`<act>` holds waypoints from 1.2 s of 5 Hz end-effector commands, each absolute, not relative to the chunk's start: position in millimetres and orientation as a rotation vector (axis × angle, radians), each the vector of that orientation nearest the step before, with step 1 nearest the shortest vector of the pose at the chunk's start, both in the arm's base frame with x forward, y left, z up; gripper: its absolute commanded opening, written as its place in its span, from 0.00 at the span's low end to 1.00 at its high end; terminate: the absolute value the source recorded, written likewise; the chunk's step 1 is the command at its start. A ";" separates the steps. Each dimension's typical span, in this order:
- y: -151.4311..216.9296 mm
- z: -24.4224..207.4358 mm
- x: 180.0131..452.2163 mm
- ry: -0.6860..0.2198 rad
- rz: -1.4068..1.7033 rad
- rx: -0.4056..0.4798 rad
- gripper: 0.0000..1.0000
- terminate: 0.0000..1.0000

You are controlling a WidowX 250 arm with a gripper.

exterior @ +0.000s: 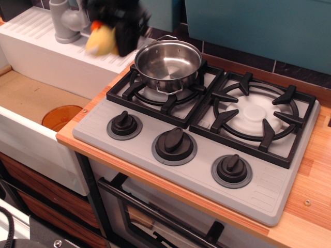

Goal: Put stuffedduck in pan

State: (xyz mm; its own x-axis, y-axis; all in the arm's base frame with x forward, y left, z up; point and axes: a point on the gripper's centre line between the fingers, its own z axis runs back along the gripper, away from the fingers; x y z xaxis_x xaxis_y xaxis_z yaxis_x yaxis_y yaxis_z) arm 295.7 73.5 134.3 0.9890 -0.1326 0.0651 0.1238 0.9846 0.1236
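The yellow stuffedduck (pixel 102 40) with its orange-red beak hangs in the air at the top left, blurred by motion. My black gripper (pixel 115 36) is shut on it and holds it high, just left of the pan. The pan (pixel 168 64) is a shiny steel pot with loop handles. It stands empty on the left rear burner grate (pixel 164 98). The duck is higher than the pan's rim and a short way to its left, not over it.
The grey stove top (pixel 207 150) has three black knobs (pixel 175 144) along its front. A second burner grate (pixel 254 117) lies to the right. A sink (pixel 36 98) with an orange drain disc (pixel 59 117) is at left, with a grey faucet (pixel 64 23) behind it.
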 end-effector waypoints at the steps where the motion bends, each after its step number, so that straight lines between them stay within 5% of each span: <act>1: 53.9 156.5 355.5 -0.120 -0.156 0.143 0.00 0.00; 3: 47.0 148.8 375.3 -0.145 -0.181 0.130 0.00 0.00; 4: 47.9 150.5 375.9 -0.142 -0.192 0.132 1.00 0.00; 6: 38.4 152.7 367.3 -0.148 -0.173 0.145 1.00 0.00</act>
